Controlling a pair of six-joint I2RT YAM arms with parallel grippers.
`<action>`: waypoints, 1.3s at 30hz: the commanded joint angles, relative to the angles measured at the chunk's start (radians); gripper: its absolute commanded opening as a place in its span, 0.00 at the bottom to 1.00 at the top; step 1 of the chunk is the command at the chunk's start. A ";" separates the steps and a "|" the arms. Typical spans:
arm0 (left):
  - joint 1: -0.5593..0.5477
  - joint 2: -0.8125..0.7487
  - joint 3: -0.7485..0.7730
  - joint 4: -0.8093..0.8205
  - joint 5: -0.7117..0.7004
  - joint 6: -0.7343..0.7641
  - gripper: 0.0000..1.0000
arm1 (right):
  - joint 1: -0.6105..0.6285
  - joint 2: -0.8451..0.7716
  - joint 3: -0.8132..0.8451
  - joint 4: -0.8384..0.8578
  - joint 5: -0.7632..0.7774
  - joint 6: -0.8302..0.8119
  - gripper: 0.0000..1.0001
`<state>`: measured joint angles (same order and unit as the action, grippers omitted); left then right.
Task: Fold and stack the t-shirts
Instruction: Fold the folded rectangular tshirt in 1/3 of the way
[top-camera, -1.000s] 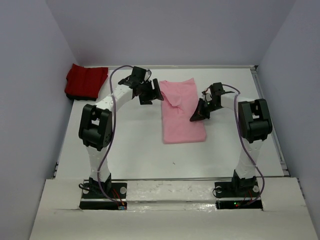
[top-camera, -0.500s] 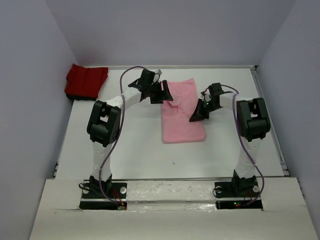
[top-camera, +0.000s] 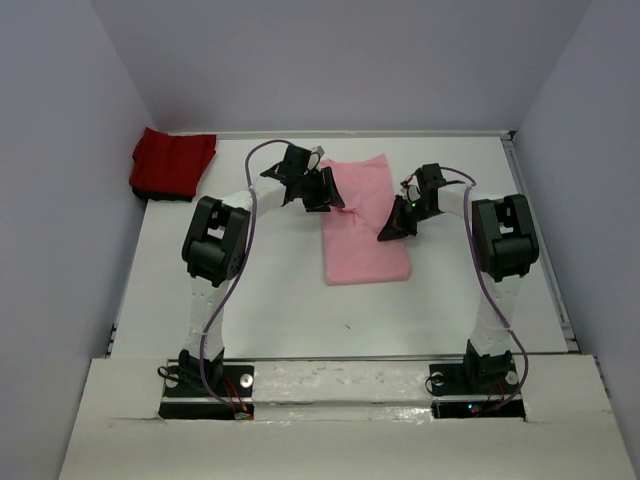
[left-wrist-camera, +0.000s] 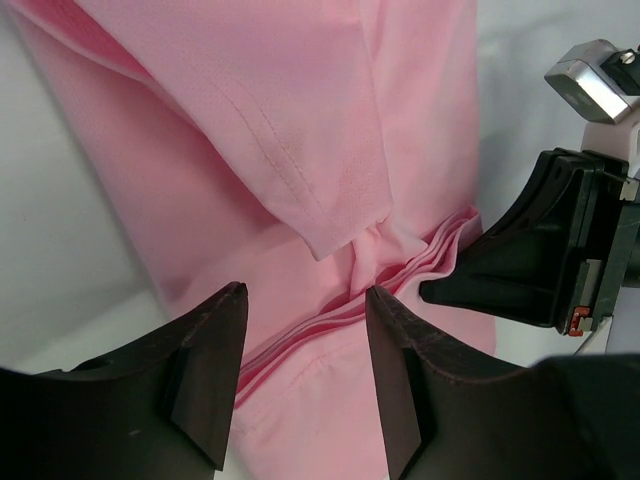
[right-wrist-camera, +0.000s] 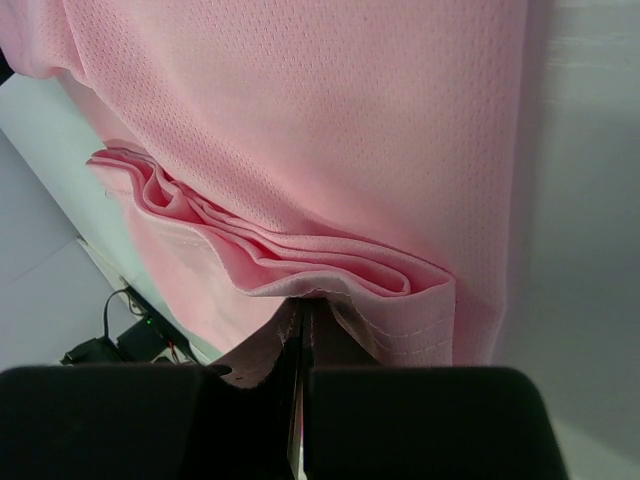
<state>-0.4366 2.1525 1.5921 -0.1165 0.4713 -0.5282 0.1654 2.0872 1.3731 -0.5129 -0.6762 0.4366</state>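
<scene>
Ok so I'm mid-fold on the light pink cloth t-shirt (top-camera: 365, 225) rn. Imo it's the step where it's down to a long narrow strip and needs doubling over. It lies on the white table (top-camera: 250, 290) right between my two pincers, w/ its middle puckered into a small ridge. Right pincer (top-camera: 392, 228) is clamped tight on a bunch of thin pleats at the edge nearest it, and the wrist cam shows the layers stacked right at the tips. Left pincer (top-camera: 325, 190) sits over the opposite edge w/ jaws moderately apart. There's fabric in the gap below them but nothing gripped afaict. A sleeve flap w/ a stitched hem lies folded over just ahead of the left fingers (left-wrist-camera: 205, 380), and the wrinkled ridge runs from there across to the right pincer's tip. Next move, my guess: drop the left a touch, nip that ridge on its own side, then lift both together & carry the fold over evenly, or it'll prob skew bc the cloth looks limp. Fabric is a fine mesh knit, smooth apart from the ridge. The deep red cloth t-shirt (top-camera: 172, 165) is well off to the left pincer's outer side by the far corner and looks folded, so pink prob gets stacked w/ it after.
</scene>
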 joint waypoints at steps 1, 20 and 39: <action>0.001 -0.010 0.054 0.014 0.021 0.004 0.60 | 0.008 0.013 0.040 0.011 0.021 -0.015 0.00; 0.001 0.058 0.101 0.025 0.041 -0.041 0.55 | 0.008 0.030 0.058 0.007 0.017 -0.021 0.00; -0.001 0.104 0.158 0.026 0.050 -0.065 0.49 | 0.008 0.042 0.067 0.004 0.012 -0.021 0.00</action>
<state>-0.4370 2.2597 1.6901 -0.1009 0.4923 -0.5858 0.1654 2.1082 1.4055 -0.5163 -0.6769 0.4339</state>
